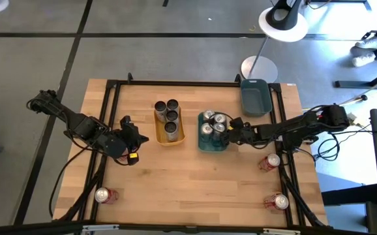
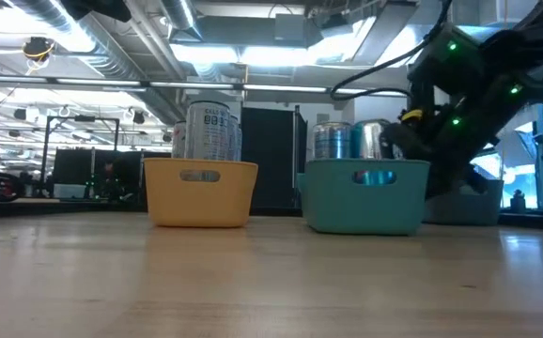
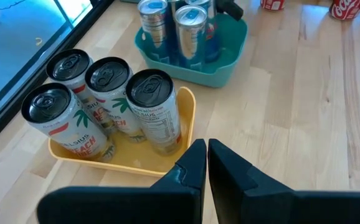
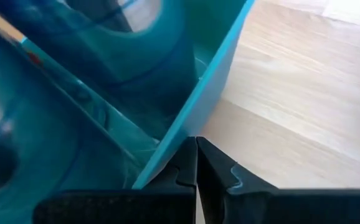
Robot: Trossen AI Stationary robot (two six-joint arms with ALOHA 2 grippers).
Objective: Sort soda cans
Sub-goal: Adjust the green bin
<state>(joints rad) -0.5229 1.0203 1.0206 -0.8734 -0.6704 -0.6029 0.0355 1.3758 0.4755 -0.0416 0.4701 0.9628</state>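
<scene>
Right end effector [image 1: 235, 123] beside smooth teal tray [image 1: 212, 145]

Both arms are dark, nearly black, built of chunky jointed segments with black cables looping along them and trailing off past the table edges. The left gripper [image 1: 138, 138] has a small yellow-orange marking just behind it on the wrist. The right gripper [image 1: 231, 124] sits on a bulky black housing, which in the low view carries several small green lights. In the wrist views the fingers [image 3: 195, 163] are matte black, angular and wedge-shaped.
</scene>
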